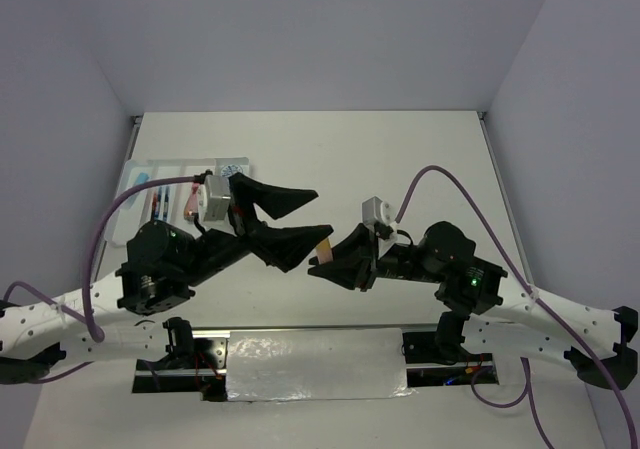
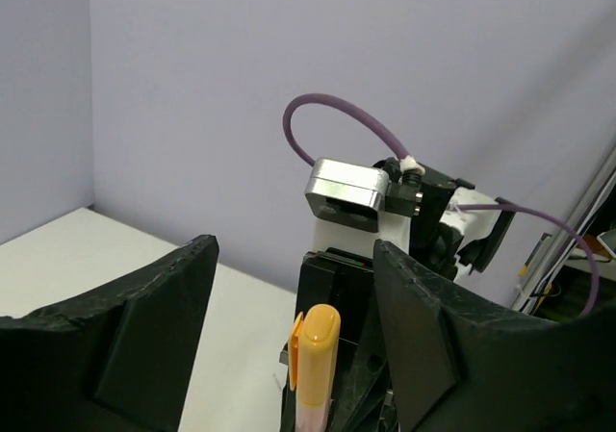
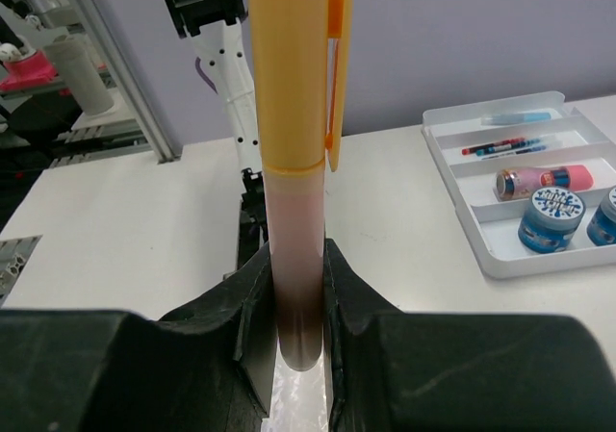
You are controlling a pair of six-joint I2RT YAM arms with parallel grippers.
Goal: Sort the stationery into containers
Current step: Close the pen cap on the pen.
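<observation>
My right gripper (image 1: 322, 257) (image 3: 298, 278) is shut on a marker (image 3: 294, 163) with a pale pink body and an orange cap, held upright at the table's middle. My left gripper (image 1: 322, 214) (image 2: 294, 288) is open, its jaws either side of the marker's orange cap (image 2: 316, 355) without touching it. The white divided tray (image 3: 462, 211) lies on the table and holds a light-blue piece (image 3: 520, 118), thin pens (image 3: 500, 147), a pink-orange cylinder (image 3: 544, 179) and two blue-white rolls (image 3: 551, 218). In the top view the tray (image 1: 135, 179) is at the far left, half hidden by my left arm.
The right arm's silver wrist camera (image 2: 346, 187) and purple cable (image 2: 337, 114) rise just behind the marker. A shiny foil sheet (image 1: 315, 364) lies between the arm bases. Grey walls (image 1: 60, 119) close in the table on three sides.
</observation>
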